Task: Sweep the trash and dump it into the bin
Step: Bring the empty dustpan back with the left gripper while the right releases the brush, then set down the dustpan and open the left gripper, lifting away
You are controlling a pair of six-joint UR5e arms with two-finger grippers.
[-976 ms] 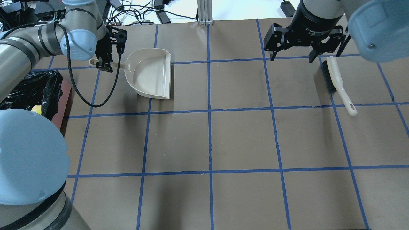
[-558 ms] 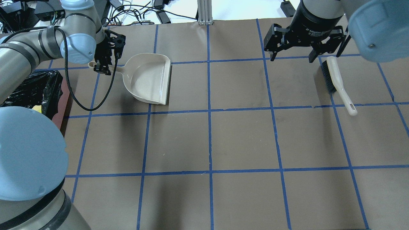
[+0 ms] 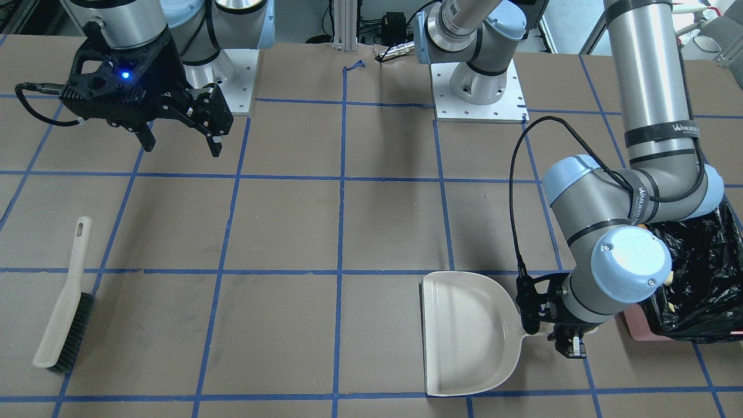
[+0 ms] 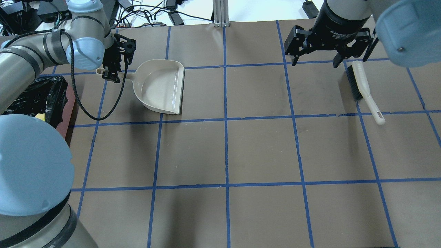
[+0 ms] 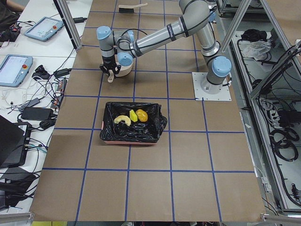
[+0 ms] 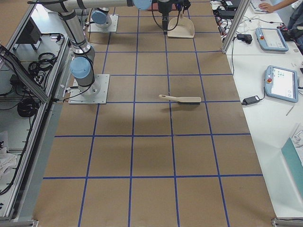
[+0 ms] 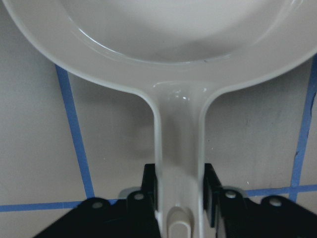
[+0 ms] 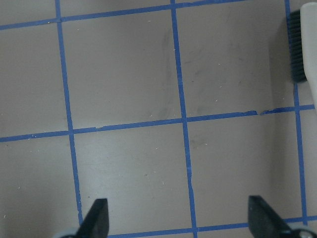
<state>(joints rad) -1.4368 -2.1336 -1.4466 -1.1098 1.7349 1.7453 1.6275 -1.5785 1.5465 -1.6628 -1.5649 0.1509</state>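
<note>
The bin (image 5: 129,141) is pink and lined with a black bag, and shows at the table's left edge (image 4: 38,93). Inside it lie the croissant piece (image 5: 122,120), the yellow sponge (image 5: 133,115) and the potato (image 5: 141,115). My left gripper (image 4: 112,70) is shut on the handle of the beige dustpan (image 4: 160,86), which is empty and lies flat at table level, just beyond the bin. The left wrist view shows the fingers (image 7: 148,186) clamping the handle. My right gripper (image 4: 314,60) hangs open and empty above the table, to the left of the brush (image 4: 361,86).
The brush, with black bristles and a beige handle, lies on the table at the far right (image 3: 64,313). The brown table cover (image 4: 262,151) is marked with a blue tape grid. Cables lie behind the far edge.
My left gripper has shifted the dustpan slightly toward the robot and set it lower. The right gripper and the brush have not moved.
</note>
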